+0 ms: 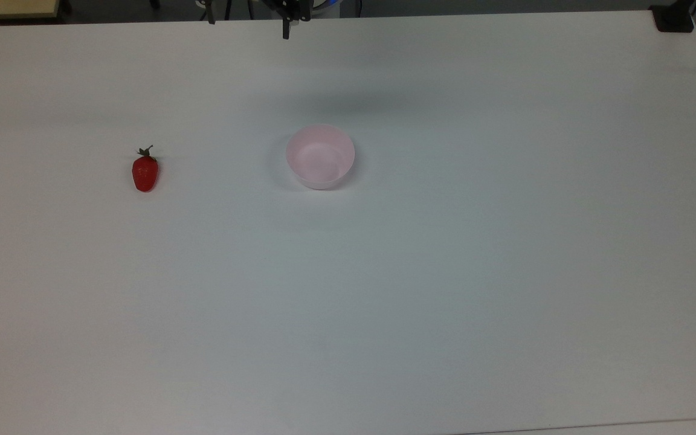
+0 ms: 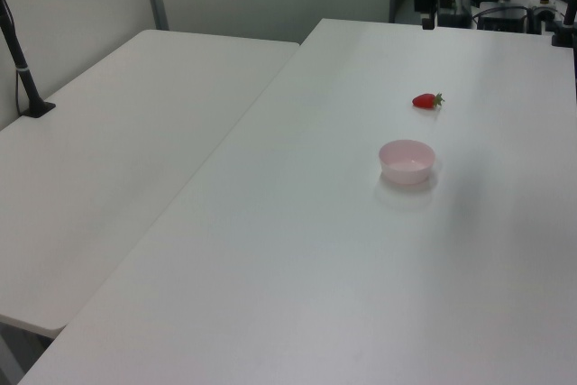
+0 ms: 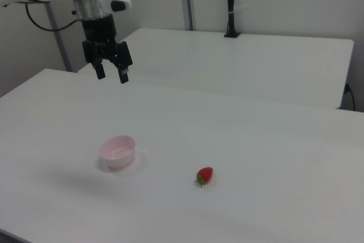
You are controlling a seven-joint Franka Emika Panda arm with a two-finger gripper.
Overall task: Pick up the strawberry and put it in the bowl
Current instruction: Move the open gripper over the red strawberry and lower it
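The strawberry (image 1: pixel 145 173) is seen lying on its side on the white table (image 1: pixel 384 302), well apart from the bowl (image 1: pixel 320 156) and toward the top view's left, its green cap turned to the far edge. The pale pink bowl is set upright near the table's middle, with nothing inside it. In the right view the gripper (image 3: pixel 111 74) is held high above the table, behind the bowl at the right view's left, its jaws spread apart and grasping nothing.
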